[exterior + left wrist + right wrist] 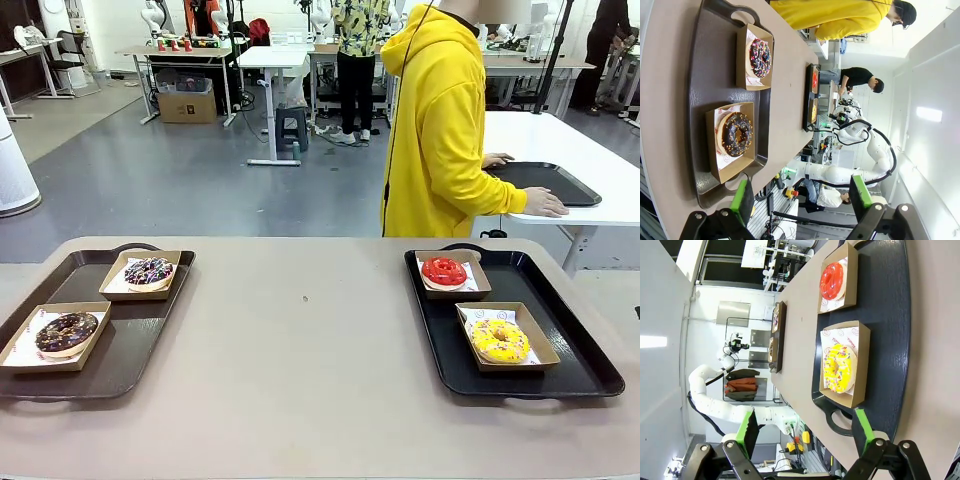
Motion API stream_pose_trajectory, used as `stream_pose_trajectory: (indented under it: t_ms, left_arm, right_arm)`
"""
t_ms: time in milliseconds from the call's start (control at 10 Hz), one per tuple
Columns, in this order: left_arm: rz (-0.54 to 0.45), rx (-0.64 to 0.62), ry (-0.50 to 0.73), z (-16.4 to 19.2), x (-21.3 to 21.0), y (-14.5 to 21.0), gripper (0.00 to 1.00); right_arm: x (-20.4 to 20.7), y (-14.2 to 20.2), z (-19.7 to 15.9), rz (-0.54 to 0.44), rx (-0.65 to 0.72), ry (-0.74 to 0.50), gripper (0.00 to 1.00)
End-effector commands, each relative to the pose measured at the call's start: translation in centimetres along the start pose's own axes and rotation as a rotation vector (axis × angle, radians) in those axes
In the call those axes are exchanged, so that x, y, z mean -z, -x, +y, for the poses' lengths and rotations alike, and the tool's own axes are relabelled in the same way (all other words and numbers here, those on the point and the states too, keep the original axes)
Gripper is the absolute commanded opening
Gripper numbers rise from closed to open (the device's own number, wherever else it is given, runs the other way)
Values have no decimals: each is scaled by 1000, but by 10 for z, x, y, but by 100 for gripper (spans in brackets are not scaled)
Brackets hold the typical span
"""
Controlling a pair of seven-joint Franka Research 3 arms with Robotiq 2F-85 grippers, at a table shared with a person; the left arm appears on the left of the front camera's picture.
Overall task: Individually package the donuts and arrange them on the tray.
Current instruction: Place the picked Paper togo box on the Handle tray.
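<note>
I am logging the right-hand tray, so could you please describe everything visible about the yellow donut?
The yellow donut is a ring with glossy yellow icing and scattered coloured sprinkles. It lies flat on printed white paper inside an open brown cardboard box, at the near end of the black tray, apart from the red donut.

Two trays on the tabletop, well apart: left tray at the robot's left edge, right tray at its right. On the left tray, two cardboard boxes: near box holding the chocolate-glazed donut, far box holding the sprinkled dark donut. On the right tray, far box with the red donut, near box with the yellow donut. Beyond the tabletop's far right, a person at another table, hands on a third tray.
</note>
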State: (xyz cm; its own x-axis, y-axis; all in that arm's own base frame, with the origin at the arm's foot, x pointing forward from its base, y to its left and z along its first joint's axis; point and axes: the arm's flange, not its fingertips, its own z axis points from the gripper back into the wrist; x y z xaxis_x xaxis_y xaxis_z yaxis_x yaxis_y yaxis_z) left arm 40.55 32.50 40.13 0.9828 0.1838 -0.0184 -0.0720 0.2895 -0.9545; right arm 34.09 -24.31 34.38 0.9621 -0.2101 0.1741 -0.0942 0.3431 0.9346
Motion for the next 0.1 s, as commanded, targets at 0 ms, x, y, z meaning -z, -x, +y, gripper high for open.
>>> stream_pose_trajectory:
  t_ms: [0]
  left_arm:
    - [-1,15,-8,-1,0,4,100]
  right_arm:
    - [2,2,3,-3,21,3,97]
